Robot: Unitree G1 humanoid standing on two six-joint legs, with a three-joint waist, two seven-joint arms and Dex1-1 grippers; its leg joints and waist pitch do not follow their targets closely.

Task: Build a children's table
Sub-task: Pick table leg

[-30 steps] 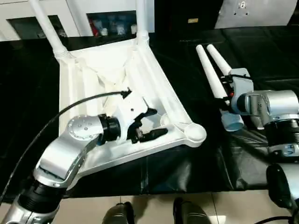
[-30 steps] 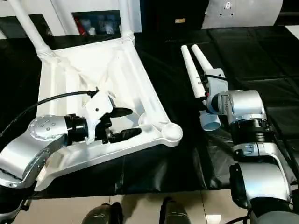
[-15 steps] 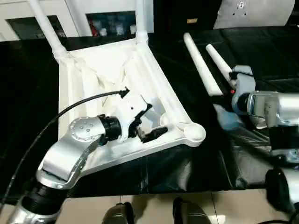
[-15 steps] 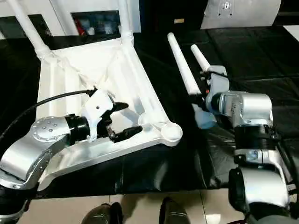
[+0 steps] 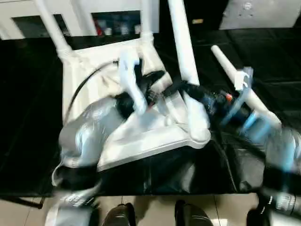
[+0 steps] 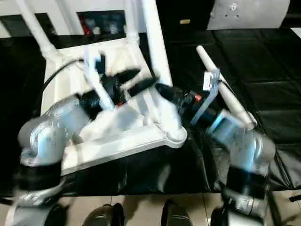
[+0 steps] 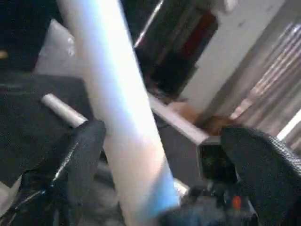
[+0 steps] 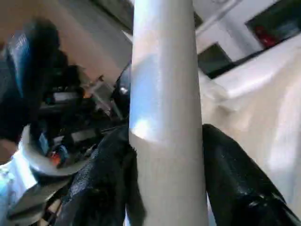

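Two tools meet over our upturned children's table (image 5: 94,70) on the black worktop (image 5: 28,117): our right tool (image 8: 164,183) pinches an upright white leg (image 6: 155,52) by the near corner socket (image 6: 176,136), our left tool (image 7: 160,169) spread around it, with motion blur hiding any lettering.

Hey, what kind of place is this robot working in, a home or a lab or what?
Probably a lab or workshop, not a home: a large work table under black covering, white cabinets with glass doors holding small items behind it, a pale tiled floor.
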